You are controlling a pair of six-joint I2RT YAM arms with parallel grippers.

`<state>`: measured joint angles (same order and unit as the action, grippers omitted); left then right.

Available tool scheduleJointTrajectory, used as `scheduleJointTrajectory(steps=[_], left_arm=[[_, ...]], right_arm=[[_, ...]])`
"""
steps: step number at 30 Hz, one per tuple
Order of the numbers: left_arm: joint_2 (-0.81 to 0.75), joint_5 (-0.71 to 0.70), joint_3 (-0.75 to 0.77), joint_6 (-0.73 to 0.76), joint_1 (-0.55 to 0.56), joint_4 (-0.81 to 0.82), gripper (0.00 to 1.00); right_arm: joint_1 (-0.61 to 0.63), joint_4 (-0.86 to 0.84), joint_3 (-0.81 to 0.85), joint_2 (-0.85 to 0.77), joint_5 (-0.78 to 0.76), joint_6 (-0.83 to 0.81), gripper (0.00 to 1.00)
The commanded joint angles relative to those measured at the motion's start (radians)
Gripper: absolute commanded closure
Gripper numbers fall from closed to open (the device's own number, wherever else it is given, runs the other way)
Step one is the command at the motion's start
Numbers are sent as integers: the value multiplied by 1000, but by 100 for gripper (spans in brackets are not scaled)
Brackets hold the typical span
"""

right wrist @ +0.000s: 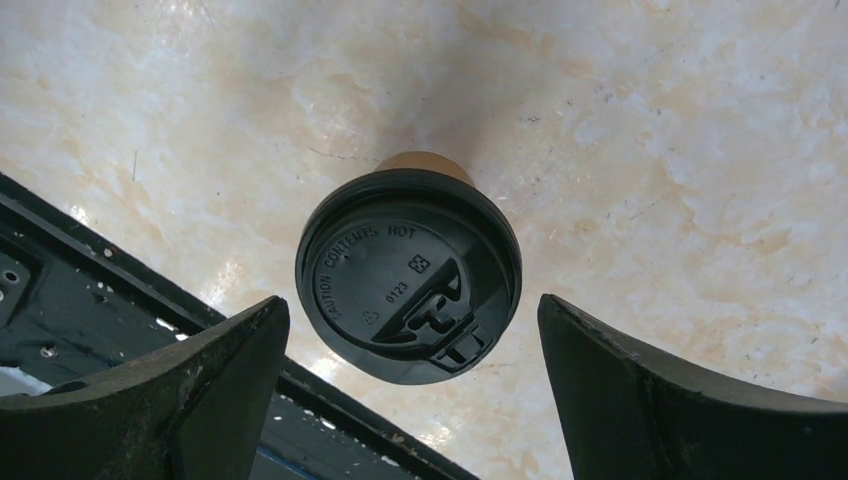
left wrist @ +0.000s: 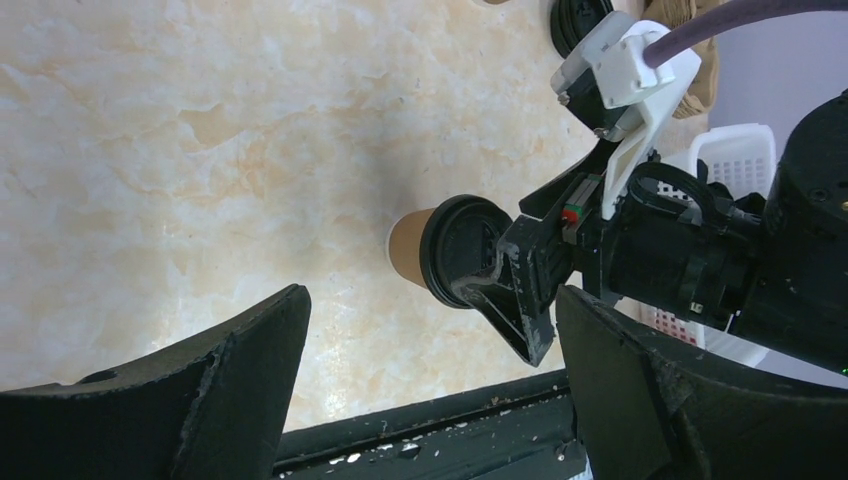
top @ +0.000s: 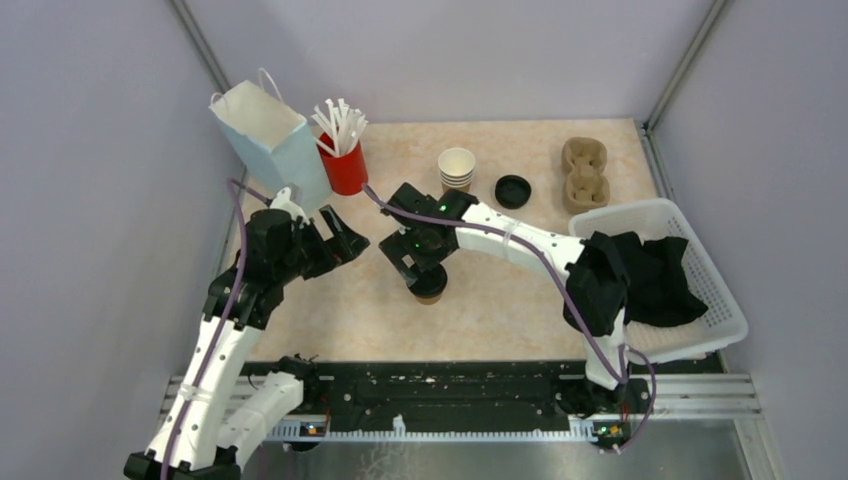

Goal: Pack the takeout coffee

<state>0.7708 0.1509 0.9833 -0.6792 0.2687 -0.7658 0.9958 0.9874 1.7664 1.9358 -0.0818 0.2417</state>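
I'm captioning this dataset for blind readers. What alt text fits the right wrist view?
A brown takeout coffee cup capped with a black lid stands on the marbled beige table, framed between the open fingers of the right end effector. A black rail crosses the lower left corner.

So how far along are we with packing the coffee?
Done: the lid sits on the cup. In hand: the right claw hangs open over it, not closed on it yet; the left claw is open and empty. Left: the cup stands on the table, so lifting it into the paper bag or carrier remains.
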Motion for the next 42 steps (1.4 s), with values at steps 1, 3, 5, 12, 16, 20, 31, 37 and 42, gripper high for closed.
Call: scheduleJointTrajectory(steps=[1,3,5,12,16,20,31,37,42], left_arm=[[2,-18,36,30,0,14,2],[3,-22,38,35,-1,10,2],[1,-22,38,39,0,7,2],[2,-18,33,41,0,9,2],[2,-13,27,40,0,11,2],[5,-4,22,37,0,16,2],[13,12,13,37,0,33,2],[22,20,14,40,0,44,2],[28,28,8,41,0,51,2]], right_arm=[[26,-1,63,39,3,-13,6],[30,6,71,50,-2,-13,6],[36,8,72,57,-7,-13,7],[46,37,83,71,-58,-15,12],[46,42,73,69,-81,-9,15],[48,46,59,66,-95,-10,14],[46,38,18,46,-122,11,20],[38,45,-48,-20,-217,48,22],[-38,34,-234,-167,-256,95,22]])
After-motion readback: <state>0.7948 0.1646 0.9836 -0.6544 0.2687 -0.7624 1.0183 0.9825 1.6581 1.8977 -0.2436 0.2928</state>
